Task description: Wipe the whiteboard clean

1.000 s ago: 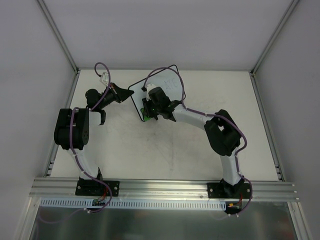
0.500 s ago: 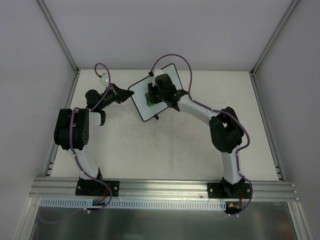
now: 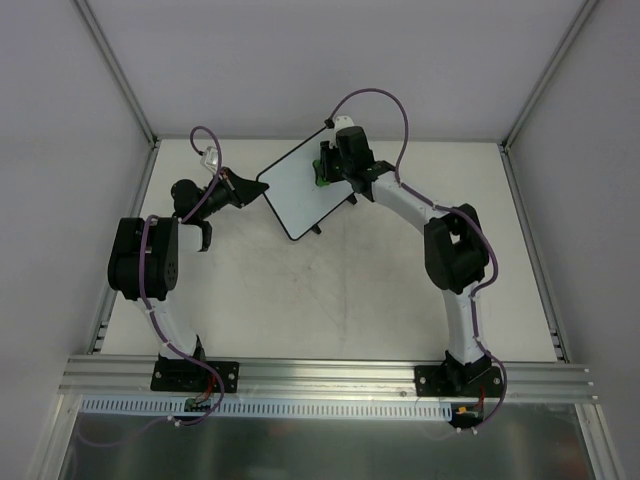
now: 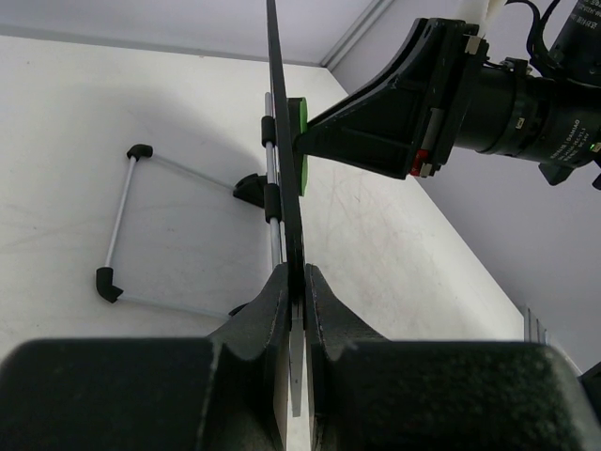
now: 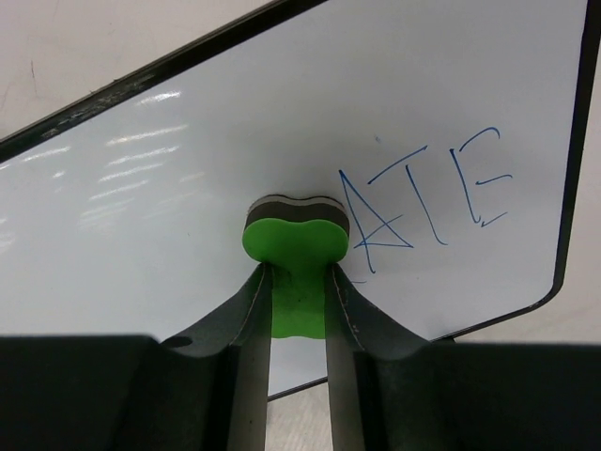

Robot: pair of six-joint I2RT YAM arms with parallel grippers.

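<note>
While left claw (image 4: pixel 298 278) clamps whiteboard (image 3: pixel 296 190) edge, right claw (image 5: pixel 299 280) pinches green eraser (image 5: pixel 295 237) against it

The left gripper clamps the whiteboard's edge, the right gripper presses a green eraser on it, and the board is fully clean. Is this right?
Not clean: the right wrist view shows blue letters on the whiteboard beside the green eraser. The rest holds: the left gripper clamps its edge, the right gripper presses the eraser on it.

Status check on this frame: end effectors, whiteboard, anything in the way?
Left end effector shut on whiteboard edge. Right end effector shut on green eraser, pressed to board. Blue letters ATE not yet erased. No obstruction seen.
</note>
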